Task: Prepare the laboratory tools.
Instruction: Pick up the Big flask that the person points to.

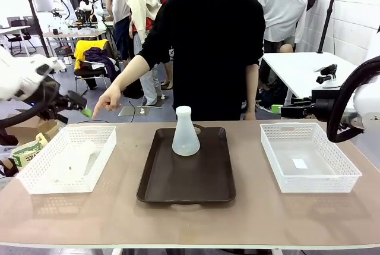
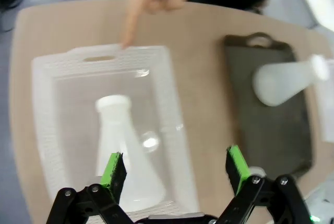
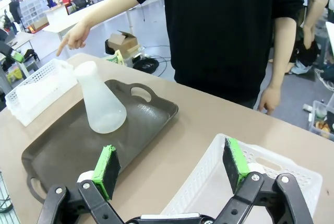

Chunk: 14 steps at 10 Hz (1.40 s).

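While the person's hand points a finger at the far rim of the left basket, I read the step in hand as fetching the flask that lies there. That lying flask is on its side on the basket floor, neck toward the far end and wide base toward the near end. The upright flask stands on the far part of the tray in the middle of the table, so one tool looks placed and one is left to go. My left claw hangs above the left basket, spread wide with nothing between its green pads; one pad sits over the flask's base in the wrist view, the other out past the basket's right wall. My right claw is just as wide and empty, held over the far left corner of the right basket. Next I would shift the left claw over the flask, turn it to straddle the neck (the cone would likely slip out) and come down clear of the lattice walls and the pointing hand.
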Tool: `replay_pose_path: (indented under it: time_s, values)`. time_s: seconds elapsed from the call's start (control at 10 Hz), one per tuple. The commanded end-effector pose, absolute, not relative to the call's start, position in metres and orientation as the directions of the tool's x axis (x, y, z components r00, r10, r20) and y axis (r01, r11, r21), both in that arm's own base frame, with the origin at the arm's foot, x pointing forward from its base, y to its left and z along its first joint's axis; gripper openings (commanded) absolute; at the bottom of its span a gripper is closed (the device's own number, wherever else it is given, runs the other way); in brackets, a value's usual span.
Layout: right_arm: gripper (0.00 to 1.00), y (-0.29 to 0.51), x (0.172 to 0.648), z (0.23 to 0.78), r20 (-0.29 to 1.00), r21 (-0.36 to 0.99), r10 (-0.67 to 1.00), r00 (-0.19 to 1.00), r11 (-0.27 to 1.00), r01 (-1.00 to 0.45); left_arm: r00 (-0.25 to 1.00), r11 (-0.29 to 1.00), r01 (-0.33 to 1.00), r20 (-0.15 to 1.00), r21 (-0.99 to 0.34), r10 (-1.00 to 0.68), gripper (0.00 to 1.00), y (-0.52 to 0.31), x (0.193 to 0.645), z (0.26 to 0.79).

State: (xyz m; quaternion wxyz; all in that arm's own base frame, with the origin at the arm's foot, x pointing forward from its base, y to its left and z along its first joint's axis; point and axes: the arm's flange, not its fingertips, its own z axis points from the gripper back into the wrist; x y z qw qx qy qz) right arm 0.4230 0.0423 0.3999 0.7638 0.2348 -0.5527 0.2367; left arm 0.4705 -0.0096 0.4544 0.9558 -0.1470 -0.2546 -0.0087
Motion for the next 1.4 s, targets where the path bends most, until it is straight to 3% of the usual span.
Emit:
replay_pose_path:
  time_s: [0.0, 0.3, 1.3]
  values:
    - [1.00, 0.042, 0.422, 0.399, 0.952, 0.108, 0.099, 0.291, 0.779, -0.618, 0.965, 0.989, -0.092, 0.233, -0.119, 0.118, 1.00, -0.011, 0.492, 0.442]
    - [1.00, 0.042, 0.422, 0.399, 0.952, 0.108, 0.099, 0.291, 0.779, -0.618, 0.980, 0.993, -0.122, 0.160, -0.001, 0.120, 1.00, -0.017, 0.513, 0.425]
    - [1.00, 0.042, 0.422, 0.399, 0.952, 0.108, 0.099, 0.291, 0.779, -0.618, 0.995, 0.999, 0.031, 0.098, 0.022, -0.033, 1.00, -0.016, 0.571, 0.382]
